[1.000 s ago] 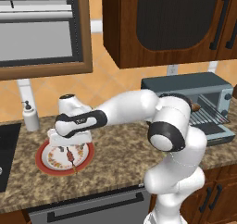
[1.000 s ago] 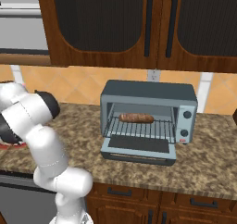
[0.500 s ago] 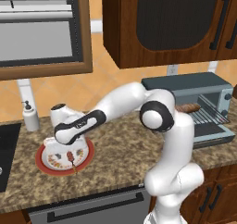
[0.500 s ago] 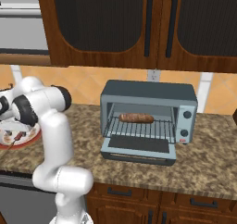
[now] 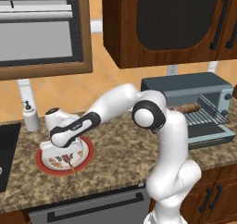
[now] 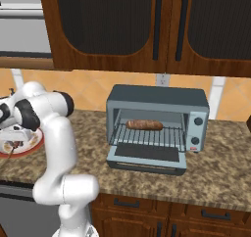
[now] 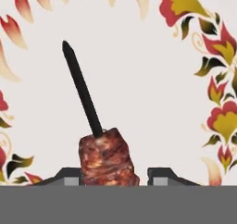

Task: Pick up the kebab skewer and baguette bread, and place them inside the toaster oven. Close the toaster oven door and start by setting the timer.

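The kebab skewer (image 7: pixel 95 140) lies on a white plate (image 5: pixel 83 159) with a red rim and red-and-gold flower pattern, on the speckled granite counter (image 5: pixel 120 149) left of the toaster oven (image 6: pixel 158 127). In the hand view it shows as 1 thin dark pointed stick rising from a chunk of glistening red-brown meat. The meat sits between the 2 fingertips (image 7: pixel 69 177) of the gripper (image 7: pixel 111 179), one tip on each side; whether they actually press the meat cannot be told.

The baguette bread (image 6: pixel 144 125), a short plump golden-brown loaf, lies on the wire rack (image 6: pixel 147 135) inside the blue-grey oven. The toaster oven door (image 6: pixel 147 156) hangs open, dropped flat in front. 2 small knobs (image 6: pixel 198 121) sit on the oven's right strip. A white soap dispenser (image 5: pixel 30 116) stands near the plate, against the wall.
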Tool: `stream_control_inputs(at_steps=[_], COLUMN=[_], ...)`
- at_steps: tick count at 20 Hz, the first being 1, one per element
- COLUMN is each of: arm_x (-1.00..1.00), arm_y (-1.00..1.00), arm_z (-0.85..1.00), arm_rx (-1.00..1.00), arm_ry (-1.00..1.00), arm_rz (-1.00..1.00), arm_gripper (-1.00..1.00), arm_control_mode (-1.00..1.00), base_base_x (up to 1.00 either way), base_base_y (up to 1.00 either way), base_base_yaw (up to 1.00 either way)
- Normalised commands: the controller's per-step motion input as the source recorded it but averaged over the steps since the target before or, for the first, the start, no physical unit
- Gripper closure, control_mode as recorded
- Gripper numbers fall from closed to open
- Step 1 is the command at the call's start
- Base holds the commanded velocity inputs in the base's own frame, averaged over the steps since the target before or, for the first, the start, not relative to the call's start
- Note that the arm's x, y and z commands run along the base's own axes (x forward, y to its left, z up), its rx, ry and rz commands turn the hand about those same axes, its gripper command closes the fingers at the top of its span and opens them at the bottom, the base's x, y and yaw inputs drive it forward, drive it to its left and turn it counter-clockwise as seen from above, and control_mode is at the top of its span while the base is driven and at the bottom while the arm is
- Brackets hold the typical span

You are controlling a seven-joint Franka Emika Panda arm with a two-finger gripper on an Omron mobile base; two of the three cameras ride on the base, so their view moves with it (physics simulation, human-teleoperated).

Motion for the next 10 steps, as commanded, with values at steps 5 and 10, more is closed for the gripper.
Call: stream_control_inputs(at_steps=[5, 10], arm_x=[0.0, 0.03], arm_y=[-0.11, -0.31], arm_z=[-0.48, 0.24], arm_rx=[0.0, 0.01], arm_ry=[0.0, 0.0], arm_rz=[0.0, -0.03], arm_gripper=[1.0, 1.0], arm_control_mode=[-1.0, -1.0], base_base_x=[0.0, 0.0], base_base_y=[0.0, 0.0], base_base_yaw=[0.0, 0.0])
